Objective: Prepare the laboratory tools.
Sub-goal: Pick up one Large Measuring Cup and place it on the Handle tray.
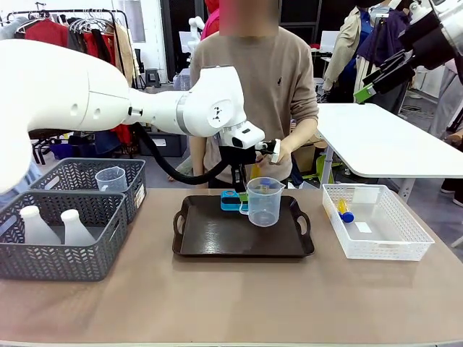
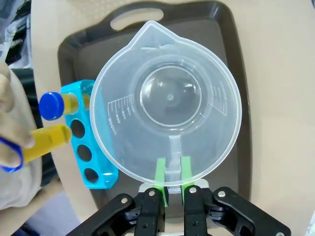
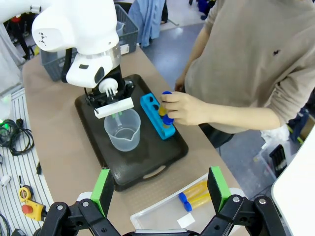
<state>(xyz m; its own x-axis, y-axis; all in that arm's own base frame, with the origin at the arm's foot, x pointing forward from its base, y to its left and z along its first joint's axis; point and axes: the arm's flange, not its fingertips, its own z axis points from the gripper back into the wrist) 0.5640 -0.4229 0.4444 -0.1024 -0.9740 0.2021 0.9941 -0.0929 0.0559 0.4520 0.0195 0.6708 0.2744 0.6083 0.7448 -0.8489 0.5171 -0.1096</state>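
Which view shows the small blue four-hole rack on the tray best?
The left wrist view: it looks down on the small blue four-hole rack, showing three empty holes. The right wrist view shows it farther off, partly under a person's hand. In the front view the clear plastic beaker partly hides it.

You have one wide table (image 1: 217,303) with a light brown top, and four things sit right on it. In the middle, nearer the far edge, lies a dark brown tray (image 1: 217,242) with a handle hole at each short end. On the robot's left stand two grey baskets right next to each other: the near grey basket (image 1: 58,260) and the far grey basket (image 1: 69,173) — that one has a white label (image 1: 138,196) on its side. On the robot's right sits a white basket (image 1: 383,253) — just beside the tray, not touching it
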